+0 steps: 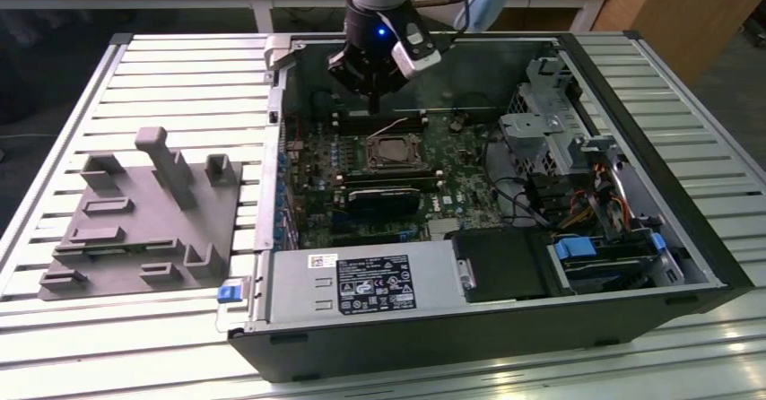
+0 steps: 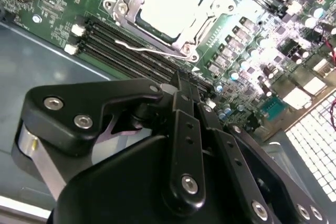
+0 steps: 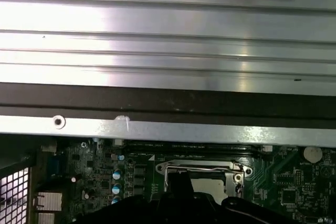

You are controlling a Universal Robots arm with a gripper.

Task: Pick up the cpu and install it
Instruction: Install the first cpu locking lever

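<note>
The cpu [image 2: 170, 3] is a pale square plate with a darker rim, lying flat inside the metal socket frame [image 2: 122, 8] on the green motherboard [image 1: 359, 230]. It also appears in the exterior view as the cpu [image 1: 389, 155] and in the first wrist view as the cpu [image 3: 209, 184]. My gripper [image 1: 373, 106] hangs above the board just behind the socket, toward the case's back wall. In the second wrist view the gripper [image 2: 181, 80] has its black fingers pressed together, with nothing between them. It does not touch the cpu.
The open computer case [image 1: 706, 265] lies on a slatted metal table [image 1: 179, 77]. A drive cage [image 1: 544, 135] and cables fill its right side, and a power supply [image 1: 359, 283] sits at the front. A grey fixture plate [image 1: 143, 221] with upright blocks stands left of the case. Memory slots [image 2: 121, 45] run beside the socket.
</note>
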